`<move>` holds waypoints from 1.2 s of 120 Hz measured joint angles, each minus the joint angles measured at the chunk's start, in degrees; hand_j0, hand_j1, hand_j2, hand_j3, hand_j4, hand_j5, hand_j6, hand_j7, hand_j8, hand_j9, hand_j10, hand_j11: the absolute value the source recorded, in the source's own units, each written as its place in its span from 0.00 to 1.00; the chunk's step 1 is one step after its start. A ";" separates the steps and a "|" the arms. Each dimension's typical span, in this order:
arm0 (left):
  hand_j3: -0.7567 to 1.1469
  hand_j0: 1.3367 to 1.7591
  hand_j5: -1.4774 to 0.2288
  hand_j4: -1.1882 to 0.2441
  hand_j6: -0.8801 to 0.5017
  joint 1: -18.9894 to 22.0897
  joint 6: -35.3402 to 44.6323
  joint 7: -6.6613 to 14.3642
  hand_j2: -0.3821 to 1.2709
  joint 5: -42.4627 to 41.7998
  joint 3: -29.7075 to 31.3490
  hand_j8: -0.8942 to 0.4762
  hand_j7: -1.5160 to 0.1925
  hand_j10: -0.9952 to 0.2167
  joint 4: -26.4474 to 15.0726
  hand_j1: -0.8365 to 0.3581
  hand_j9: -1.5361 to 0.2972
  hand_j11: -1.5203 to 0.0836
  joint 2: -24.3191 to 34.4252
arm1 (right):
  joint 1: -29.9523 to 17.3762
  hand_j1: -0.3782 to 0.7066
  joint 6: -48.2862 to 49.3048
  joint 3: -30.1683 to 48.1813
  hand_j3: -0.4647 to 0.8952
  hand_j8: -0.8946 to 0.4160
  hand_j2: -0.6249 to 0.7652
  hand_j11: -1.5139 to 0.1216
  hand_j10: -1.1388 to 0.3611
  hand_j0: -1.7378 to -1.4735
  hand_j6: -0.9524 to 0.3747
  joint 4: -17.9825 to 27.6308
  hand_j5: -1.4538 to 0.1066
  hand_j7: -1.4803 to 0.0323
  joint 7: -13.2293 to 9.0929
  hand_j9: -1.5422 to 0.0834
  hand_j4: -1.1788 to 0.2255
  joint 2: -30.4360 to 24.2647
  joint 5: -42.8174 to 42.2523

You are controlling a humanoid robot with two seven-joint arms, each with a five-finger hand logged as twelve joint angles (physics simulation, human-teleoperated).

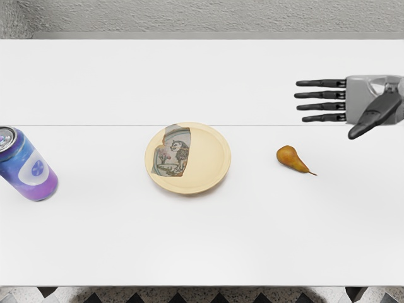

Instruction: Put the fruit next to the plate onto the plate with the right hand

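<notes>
A small brown-yellow pear (pixel 290 157) lies on its side on the white table, its stem pointing right, a little to the right of the plate. The cream plate (pixel 211 158) with a printed picture on its left part sits mid-table and holds nothing. My right hand (pixel 322 101) comes in from the right edge, fingers stretched out flat pointing left and thumb angled down. It hovers above and to the right of the pear, apart from it, holding nothing. No left arm shows.
A blue and purple can (pixel 24 165) stands tilted at the left edge of the table. The table's front edge (pixel 202 285) runs along the bottom, with a checkered floor below it.
</notes>
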 joint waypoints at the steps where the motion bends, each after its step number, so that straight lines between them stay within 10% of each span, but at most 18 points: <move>1: 0.40 0.76 0.87 0.83 0.64 0.00 0.00 0.00 0.23 0.00 0.00 0.65 0.89 0.82 0.00 0.99 0.84 0.95 0.00 | 0.06 0.06 0.00 0.00 0.34 0.66 0.45 0.90 0.74 0.30 0.70 0.01 0.91 0.95 0.00 0.93 0.82 0.07 0.00; 54: 0.40 0.76 0.87 0.83 0.64 -0.33 0.00 0.00 0.23 0.00 -0.05 0.65 0.89 0.82 0.23 0.99 0.84 0.95 0.00 | 4.44 0.06 -0.01 -0.59 0.34 0.66 0.45 0.90 0.74 0.30 0.70 1.06 0.91 0.95 0.00 0.93 0.82 1.72 -11.34; 76: 0.40 0.76 0.87 0.83 0.64 -0.30 0.00 0.00 0.23 0.00 -0.06 0.65 0.89 0.82 0.30 0.99 0.84 0.95 0.00 | 17.39 0.06 -0.91 -12.67 0.34 0.66 0.44 0.90 0.74 0.30 0.70 5.74 0.91 0.95 0.00 0.92 0.82 2.27 -20.06; 144: 0.40 0.76 0.87 0.83 0.64 -0.09 0.00 0.00 0.23 -0.01 -0.29 0.65 0.89 0.82 0.34 0.99 0.84 0.95 0.00 | 37.83 0.06 -48.10 -40.06 0.34 0.66 0.44 0.90 0.74 0.30 0.69 17.56 0.90 0.95 0.00 0.92 0.82 17.53 -33.65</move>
